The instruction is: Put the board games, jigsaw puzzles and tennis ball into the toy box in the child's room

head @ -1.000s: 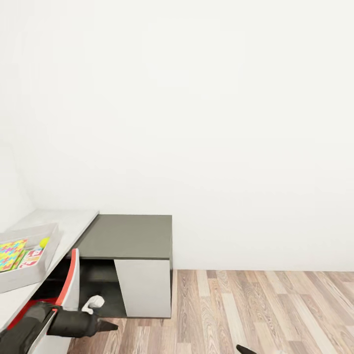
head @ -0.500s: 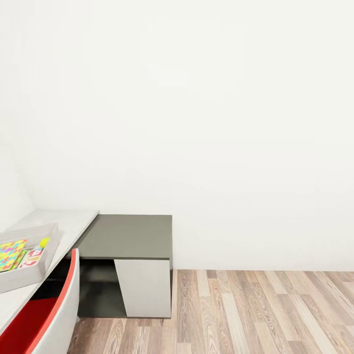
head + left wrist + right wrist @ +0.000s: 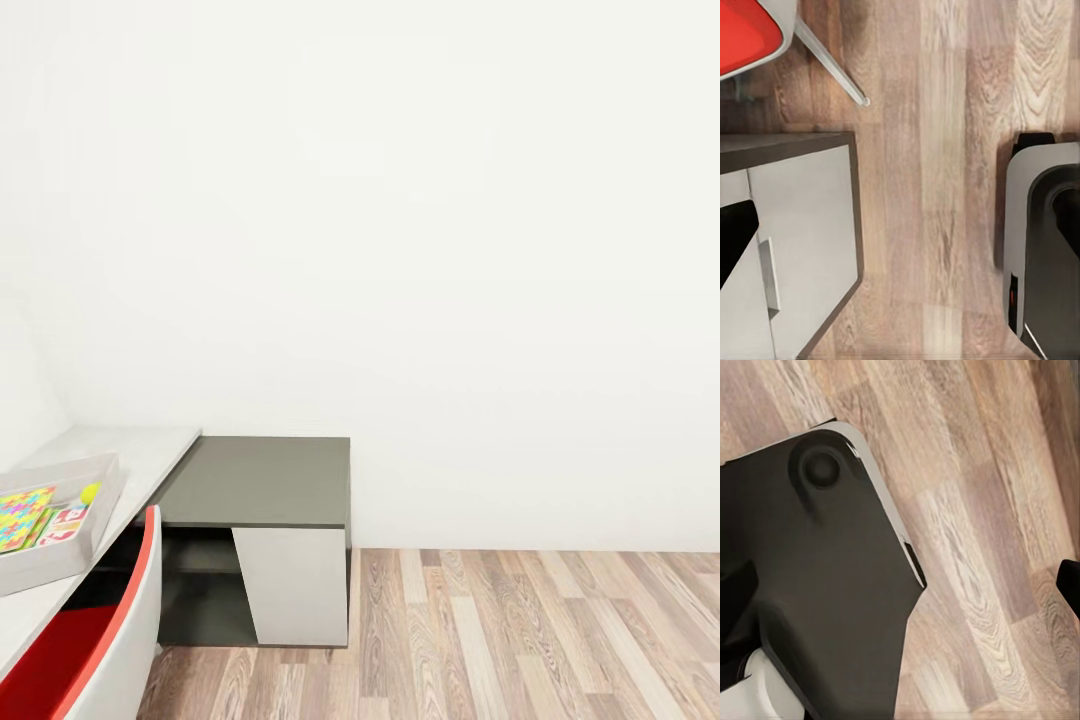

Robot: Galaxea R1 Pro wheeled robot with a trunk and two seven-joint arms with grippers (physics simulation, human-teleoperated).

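well, from where i stand the toy box (image 3: 60, 545) sits on the light grey counter (image 3: 150, 450) at the far left, and inside it i can make out a jigsaw puzzle (image 3: 22, 516) lying flat, a red and white board game (image 3: 66, 523) beside it, and the tennis ball (image 3: 90, 492) tucked near the far wall of the box. more may lie under these, though that edge of the view is too cramped to be sure. the red chair (image 3: 95, 640) is pushed in against the counter, and the lower dark section (image 3: 260, 480) is bare on top. i cannot tell whether either hand is apart or together. the wrist cameras look down at the plank floor (image 3: 937, 150) and the robot's own base (image 3: 817, 585). as for handling, i'd judge the game boxes stiff, light and a bit slick, best pinched across a short edge or a corner that overhangs. the puzzle looks thin enough to need lifting from its rim, and the ball would roll away unless squeezed across its middle.
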